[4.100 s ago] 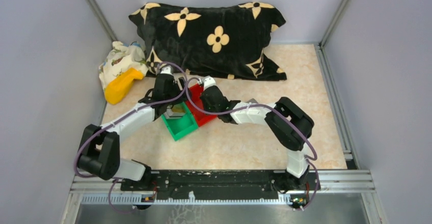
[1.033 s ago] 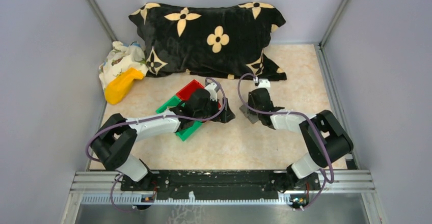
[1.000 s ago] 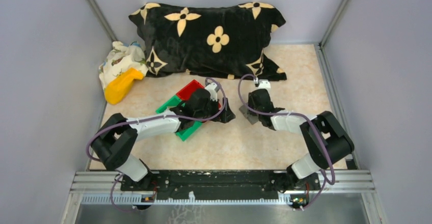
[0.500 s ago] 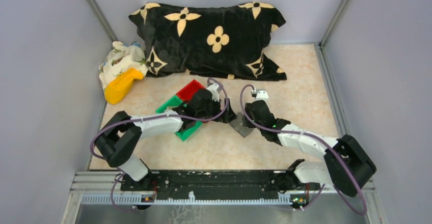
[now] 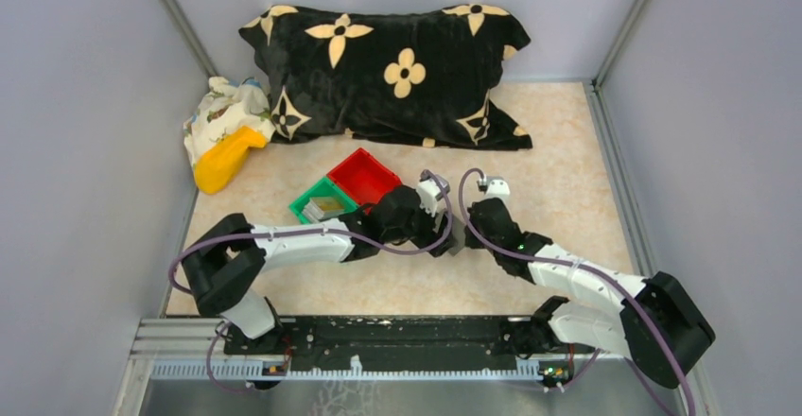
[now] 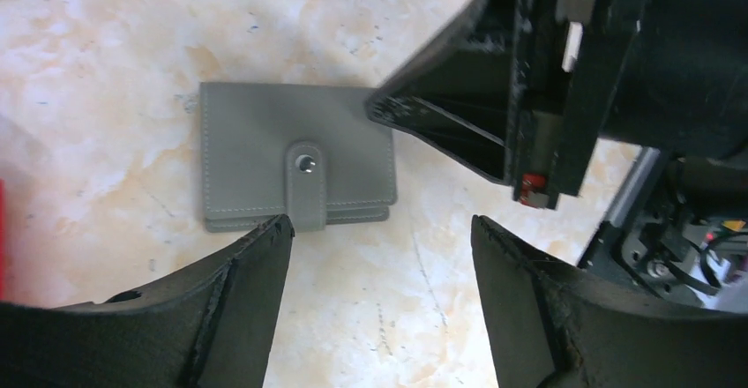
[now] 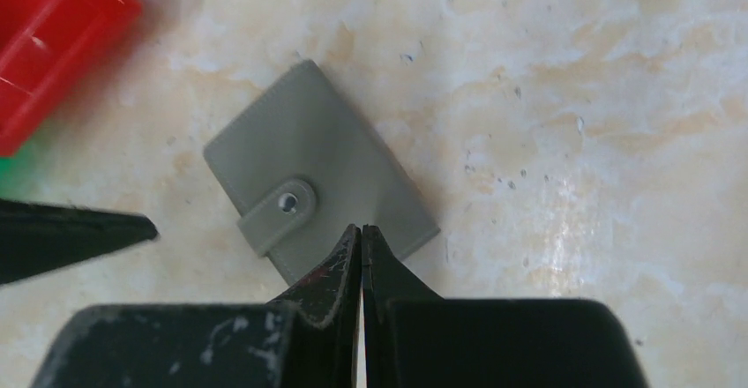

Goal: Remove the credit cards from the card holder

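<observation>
The card holder (image 6: 265, 154) lies flat on the table, a grey folded wallet with its snap strap fastened; no credit cards show. My left gripper (image 6: 381, 222) hovers just near of it, open, with nothing between its fingers. My right gripper (image 7: 362, 227) is shut, its joined tips over the card holder (image 7: 326, 172) near one edge. From the left wrist, those shut fingertips (image 6: 388, 106) meet the holder's corner. From above, both grippers (image 5: 437, 232) crowd together and hide most of the holder.
A red bin (image 5: 363, 175) and a green bin (image 5: 322, 206) with a flat pale item inside stand left of the grippers. A black patterned pillow (image 5: 388, 71) lies at the back, with a yellow object (image 5: 225, 159) and a crumpled cloth (image 5: 222, 109) at back left.
The right gripper closed and came nearer and rightward over the card holder. The left arm swung right, off the bins, to the holder, its jaws narrowing slightly.
</observation>
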Available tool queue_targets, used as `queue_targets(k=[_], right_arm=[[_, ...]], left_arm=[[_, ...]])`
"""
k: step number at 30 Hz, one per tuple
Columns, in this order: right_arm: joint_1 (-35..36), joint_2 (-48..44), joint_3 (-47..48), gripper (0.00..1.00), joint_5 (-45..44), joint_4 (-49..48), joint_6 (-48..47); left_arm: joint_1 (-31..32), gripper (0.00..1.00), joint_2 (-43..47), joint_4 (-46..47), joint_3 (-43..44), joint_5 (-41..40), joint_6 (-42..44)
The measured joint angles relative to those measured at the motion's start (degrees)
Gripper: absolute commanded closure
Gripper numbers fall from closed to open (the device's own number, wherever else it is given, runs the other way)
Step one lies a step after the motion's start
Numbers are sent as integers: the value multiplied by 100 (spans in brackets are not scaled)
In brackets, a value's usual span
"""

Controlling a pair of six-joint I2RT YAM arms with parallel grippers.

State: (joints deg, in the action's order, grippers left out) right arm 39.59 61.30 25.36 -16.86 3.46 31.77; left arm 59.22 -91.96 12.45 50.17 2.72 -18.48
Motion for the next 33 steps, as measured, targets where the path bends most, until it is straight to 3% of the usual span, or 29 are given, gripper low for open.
queue_targets(k=[11,22,33], right_arm=[[0,111,-293,100,7,-120,92],[0,122,-437,100,50,-221,131],[0,122,-439,100,125,-291,133]], left_arm=[[-13,23,-859,-337,748,-710,667],[-13,24,-1143,-505,828,-761,807],[-13,36,-1357,-437,822,-739,874]])
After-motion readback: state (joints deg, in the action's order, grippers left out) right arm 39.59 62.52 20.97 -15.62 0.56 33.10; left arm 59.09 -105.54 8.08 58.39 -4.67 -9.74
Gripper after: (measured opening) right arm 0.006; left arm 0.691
